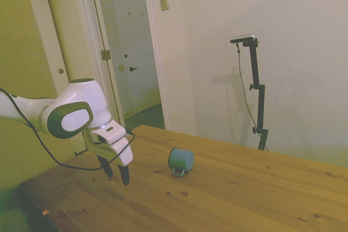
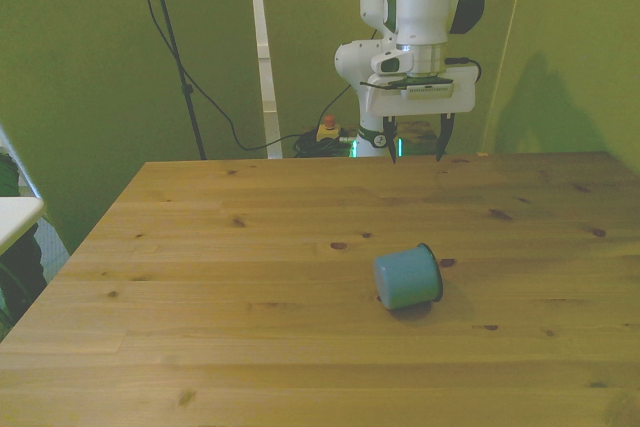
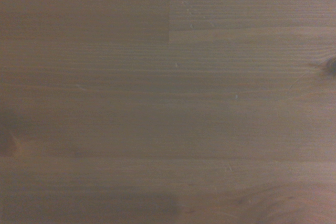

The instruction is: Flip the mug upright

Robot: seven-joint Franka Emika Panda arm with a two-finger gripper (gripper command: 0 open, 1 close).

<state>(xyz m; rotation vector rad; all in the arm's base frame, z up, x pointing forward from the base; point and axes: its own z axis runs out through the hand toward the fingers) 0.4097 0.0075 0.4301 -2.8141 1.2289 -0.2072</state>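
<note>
The mug [image 2: 408, 277] lies on its side on the desk [image 2: 200, 347], near the desk's middle. In the side view its loop handle rests against the desk surface, and its base faces the camera. The jaws [image 2: 416, 142] hang above the desk, well apart from the mug, near the desk edge by the robot's base. The jaws are spread wide and grip nothing. The wrist view shows only bare desk boards [image 3: 168, 98] with dark knots.
</note>
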